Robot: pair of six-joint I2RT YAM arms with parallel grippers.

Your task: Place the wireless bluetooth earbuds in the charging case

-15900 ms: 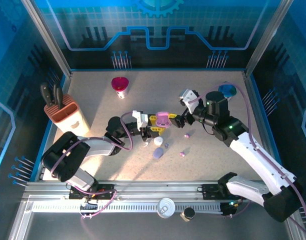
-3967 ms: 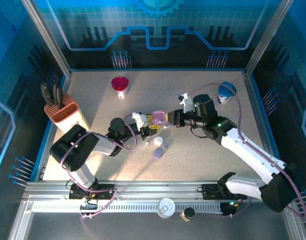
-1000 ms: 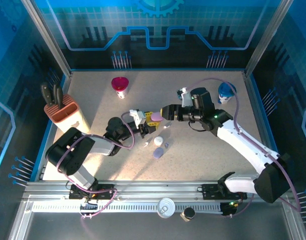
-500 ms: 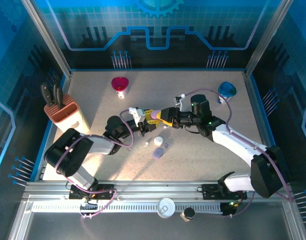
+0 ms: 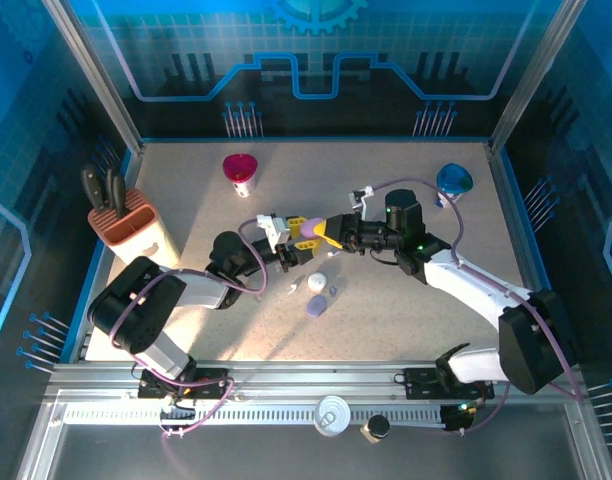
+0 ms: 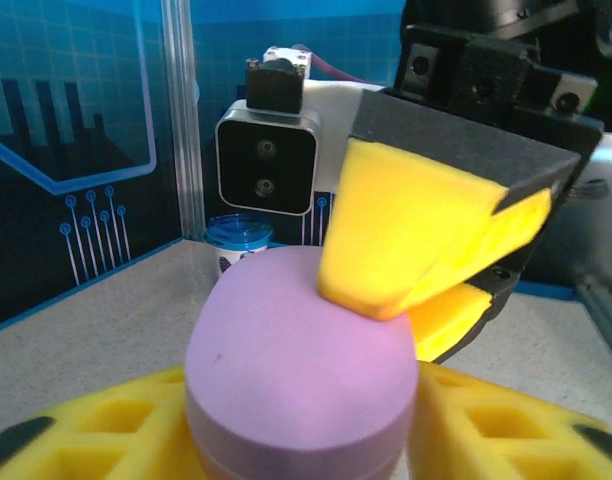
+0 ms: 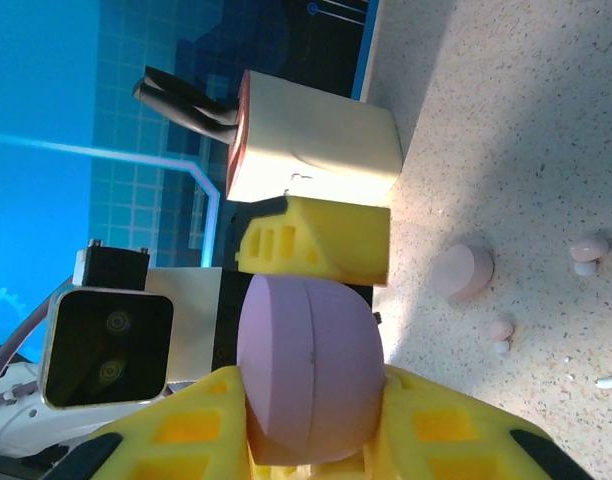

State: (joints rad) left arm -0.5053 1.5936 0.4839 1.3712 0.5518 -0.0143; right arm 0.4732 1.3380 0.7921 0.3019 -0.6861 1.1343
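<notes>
Top view, centre: the left gripper (image 5: 298,238) and right gripper (image 5: 326,236) meet on a lilac oval plastic case (image 5: 311,231) — a handover, I'd say; tiny bead-like earbuds (image 5: 333,290) lie on the table (image 5: 416,200) just below. Left wrist: the right's yellow fingers (image 6: 406,240) pinch the case; whether the left's grip it, I cannot tell. Right wrist: earbuds at the right edge. Next — one firm hold, case set down

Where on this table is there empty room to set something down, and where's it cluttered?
Bare tabletop: the back strip between the pink cup and blue cup, and the near edge below the earbuds. Crowded: mid-table, where the left gripper and right gripper meet around the purple charging case.
</notes>
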